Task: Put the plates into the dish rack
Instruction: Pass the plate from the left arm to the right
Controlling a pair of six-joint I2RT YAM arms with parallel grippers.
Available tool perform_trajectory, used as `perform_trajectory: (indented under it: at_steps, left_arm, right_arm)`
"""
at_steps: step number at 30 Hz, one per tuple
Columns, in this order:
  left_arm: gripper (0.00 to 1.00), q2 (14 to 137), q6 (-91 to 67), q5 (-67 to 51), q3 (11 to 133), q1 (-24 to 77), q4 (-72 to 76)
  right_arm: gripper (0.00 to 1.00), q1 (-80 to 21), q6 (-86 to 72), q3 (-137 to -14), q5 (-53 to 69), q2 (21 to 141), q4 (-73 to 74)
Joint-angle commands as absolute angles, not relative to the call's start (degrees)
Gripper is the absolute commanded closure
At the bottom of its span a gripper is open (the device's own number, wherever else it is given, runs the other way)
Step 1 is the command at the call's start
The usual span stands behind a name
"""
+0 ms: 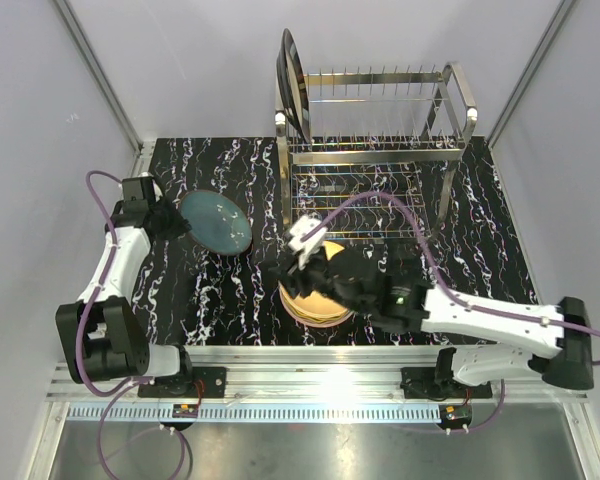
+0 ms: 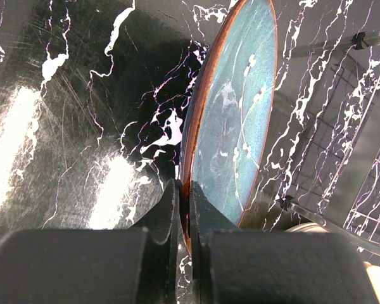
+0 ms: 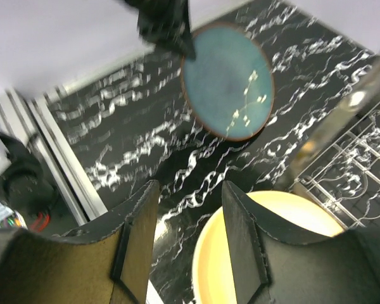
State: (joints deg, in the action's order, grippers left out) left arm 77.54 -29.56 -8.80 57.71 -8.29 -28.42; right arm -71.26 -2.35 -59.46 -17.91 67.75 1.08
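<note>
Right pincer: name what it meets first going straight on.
Probably the blue plate in the left gripper; depth is unclear, so the right pincer might clip that plate's rim.

Black marbled table (image 1: pixel 230 290): dish rack (image 1: pixel 380 150), plate stack (image 1: pixel 310 308).

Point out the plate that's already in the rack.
The dark plate, on edge at the dish rack's left end. The blue plate is in the left gripper; the rest form a stack.
</note>
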Motion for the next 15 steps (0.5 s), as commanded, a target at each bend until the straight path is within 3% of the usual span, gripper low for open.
perform_trajectory:
  at_steps: [1,15]
  left_arm:
    - [1.0,73.6,-30.8,-10.6,60.1,-8.1,-22.2]
    - [1.0,68.3,-31.1,-14.6,61.2,-6.9,-23.1]
  right_arm:
    - [0.49,-75.8,1.6,-62.6,-25.8,74.1,-1.3]
    - [0.4,-76.2,14.5,-84.5,-34.2,105.3,-4.8]
